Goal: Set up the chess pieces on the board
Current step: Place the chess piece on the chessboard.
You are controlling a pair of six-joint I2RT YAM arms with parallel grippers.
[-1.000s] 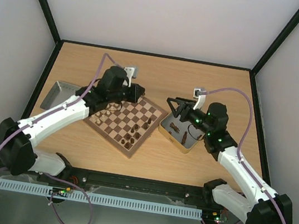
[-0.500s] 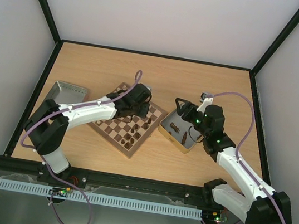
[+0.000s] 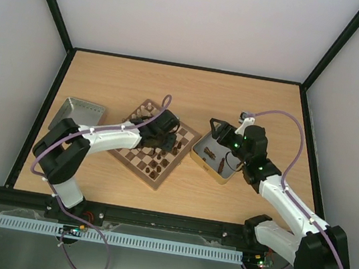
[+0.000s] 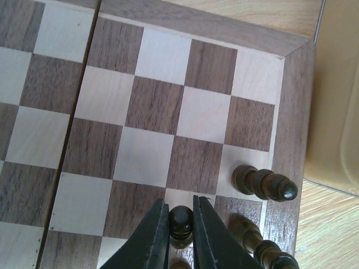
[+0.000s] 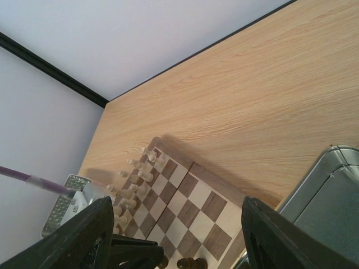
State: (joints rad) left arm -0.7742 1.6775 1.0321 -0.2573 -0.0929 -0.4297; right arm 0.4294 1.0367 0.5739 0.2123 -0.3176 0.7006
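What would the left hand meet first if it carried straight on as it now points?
The left hand grips a dark piece, which would likely meet the board just below; gap unclear.

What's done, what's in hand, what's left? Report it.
Done: pale pieces stand along one side of the board, several dark pieces on the opposite side. In hand: left pincer shut on a dark piece near the board's corner. Left: loose dark pieces lie in the tin; right pincer is open.

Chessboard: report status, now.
Left tool shut on a dark piece at the board corner. Right tool open, empty, near tin. Two dark pieces stand close beside it.
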